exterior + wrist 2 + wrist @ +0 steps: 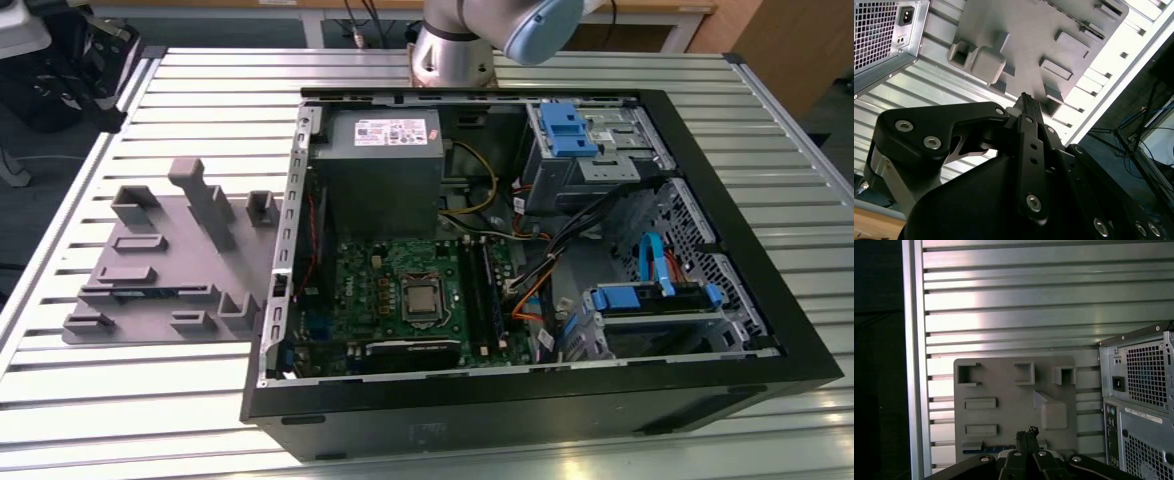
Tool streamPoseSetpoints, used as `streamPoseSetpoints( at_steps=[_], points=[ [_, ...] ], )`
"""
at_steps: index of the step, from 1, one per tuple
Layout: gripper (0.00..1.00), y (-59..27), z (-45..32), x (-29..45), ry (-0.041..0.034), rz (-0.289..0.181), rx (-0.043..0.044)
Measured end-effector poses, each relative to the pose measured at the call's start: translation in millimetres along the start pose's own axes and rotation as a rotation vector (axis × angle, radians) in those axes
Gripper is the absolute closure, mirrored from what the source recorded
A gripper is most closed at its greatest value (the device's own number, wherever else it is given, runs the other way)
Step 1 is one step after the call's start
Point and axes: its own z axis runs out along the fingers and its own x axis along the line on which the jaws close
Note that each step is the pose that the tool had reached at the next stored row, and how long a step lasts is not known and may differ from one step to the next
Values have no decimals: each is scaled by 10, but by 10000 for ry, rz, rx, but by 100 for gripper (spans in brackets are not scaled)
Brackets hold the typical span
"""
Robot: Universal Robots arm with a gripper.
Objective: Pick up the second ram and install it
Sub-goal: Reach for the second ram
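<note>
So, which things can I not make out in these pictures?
Ram: in the exterior view a thin blue strip in the tray, chips too small to see.
Ram in the first wrist view: one end hidden behind the shut fingers.
Arm: cut off by the exterior view's top edge.
Motherboard slots: too small to judge.

Arm (461, 45) cut off at exterior view's top edge. In first wrist view, second ram (986, 449) is just a blue sliver in the grey tray (1004, 380), partly behind the gripper (1026, 432); PC case (1139, 405) cropped at edge.
</note>
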Motion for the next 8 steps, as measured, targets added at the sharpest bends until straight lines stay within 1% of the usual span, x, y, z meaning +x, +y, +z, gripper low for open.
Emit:
streamPoseSetpoints(
  at_steps=[8],
  points=[
    [89, -4, 1, 53, 0, 0, 0]
  ],
)
